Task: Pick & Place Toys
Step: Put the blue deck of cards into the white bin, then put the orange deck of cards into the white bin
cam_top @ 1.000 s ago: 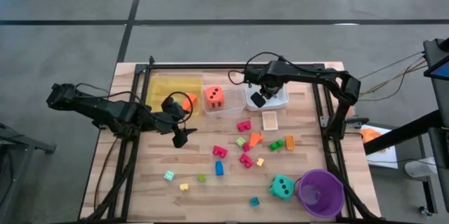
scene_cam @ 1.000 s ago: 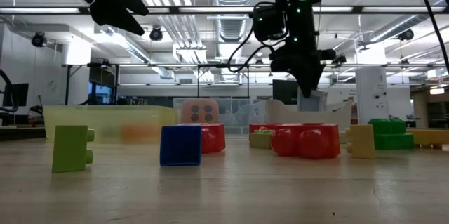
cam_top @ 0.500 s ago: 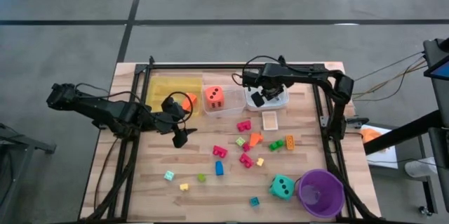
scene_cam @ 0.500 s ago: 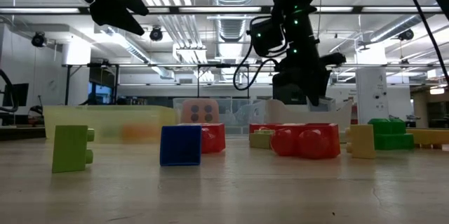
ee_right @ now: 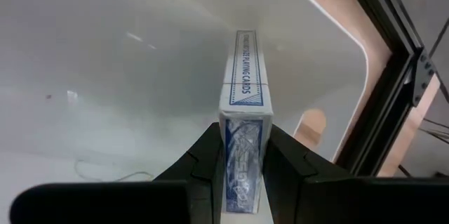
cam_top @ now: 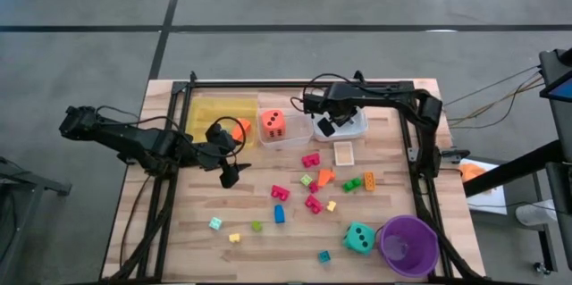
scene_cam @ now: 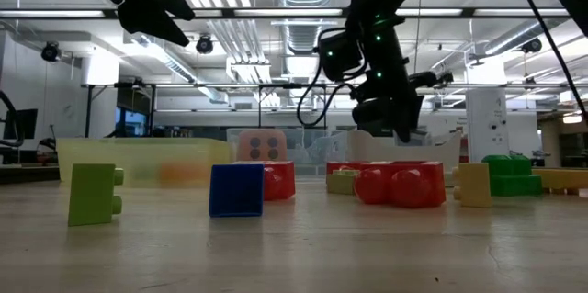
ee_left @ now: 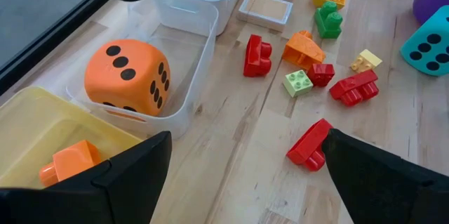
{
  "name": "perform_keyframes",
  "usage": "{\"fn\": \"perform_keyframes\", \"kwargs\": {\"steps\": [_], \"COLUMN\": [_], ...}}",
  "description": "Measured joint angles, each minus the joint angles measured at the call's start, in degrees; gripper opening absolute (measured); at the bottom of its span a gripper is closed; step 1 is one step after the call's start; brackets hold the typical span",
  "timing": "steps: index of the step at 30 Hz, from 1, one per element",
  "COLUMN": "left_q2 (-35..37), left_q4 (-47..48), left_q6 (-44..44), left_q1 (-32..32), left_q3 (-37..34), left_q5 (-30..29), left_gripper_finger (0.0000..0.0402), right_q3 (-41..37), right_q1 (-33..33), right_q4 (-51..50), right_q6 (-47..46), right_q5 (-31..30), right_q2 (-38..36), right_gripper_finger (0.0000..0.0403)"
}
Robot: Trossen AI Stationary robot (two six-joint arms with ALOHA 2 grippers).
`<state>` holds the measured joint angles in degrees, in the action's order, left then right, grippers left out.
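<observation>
My right gripper [cam_top: 327, 127] is over the white tray [cam_top: 356, 125] at the table's far side, shut on a blue playing-card box [ee_right: 243, 104]. My left gripper [cam_top: 231, 165] hangs open above the table's left-middle, touching nothing. Beyond its fingers lie the orange die [ee_left: 128, 76] in the clear tray [ee_left: 189, 20], an orange block [ee_left: 70, 162] in the yellow tray [cam_top: 214, 109], and red, green and orange blocks [ee_left: 309, 143] loose on the wood. A flat card [cam_top: 344, 153] lies near the white tray. A teal die [cam_top: 359, 238] sits at the near right. My right gripper pinches the card box's two broad faces at its near end [ee_right: 242, 150] between its two fingers [ee_right: 209, 155]. The fingers slant steeply down from above and lie along the box. The box stands on its narrow edge, pointing into the white tray; whether its far end touches the tray I cannot tell.
A purple cup [cam_top: 408, 245] stands at the near right corner. A black frame [cam_top: 420, 133] borders the table's far and side edges. Small blocks [cam_top: 279, 213] are scattered over the middle and the near half.
My right gripper has sunk toward the white tray with the card box and tipped more steeply downward, staying shut on the box. The left arm has kept still.
</observation>
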<state>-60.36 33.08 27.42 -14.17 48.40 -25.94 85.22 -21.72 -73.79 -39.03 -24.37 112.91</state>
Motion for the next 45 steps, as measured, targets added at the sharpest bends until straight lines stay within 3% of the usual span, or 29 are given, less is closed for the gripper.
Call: {"fn": "perform_keyframes", "kwargs": {"steps": [22, 28, 31, 45], "left_q2": [0.0, 0.0, 0.0, 0.0], "left_q4": [0.2, 0.2, 0.2, 0.2], "left_q6": [0.0, 0.0, 0.0, 0.1], "left_q1": [0.0, 0.0, 0.0, 0.0], "left_q3": [0.0, 0.0, 0.0, 0.0], "left_q5": [0.0, 0.0, 0.0, 0.0], "left_gripper_finger": [0.0367, 0.0367, 0.0367, 0.0367], "right_q3": [3.0, 2.9, 2.9, 2.4], "right_q1": [0.7, 0.8, 0.8, 0.8], "right_q4": [0.7, 2.0, 2.0, 3.3], "right_q6": [-0.3, -1.8, -2.6, -2.2], "right_q5": [3.2, 6.0, 5.6, 6.5], "right_q2": [1.7, 2.0, 1.9, 2.6], "right_gripper_finger": [0.0062, 0.0164, 0.0194, 0.0205]}}
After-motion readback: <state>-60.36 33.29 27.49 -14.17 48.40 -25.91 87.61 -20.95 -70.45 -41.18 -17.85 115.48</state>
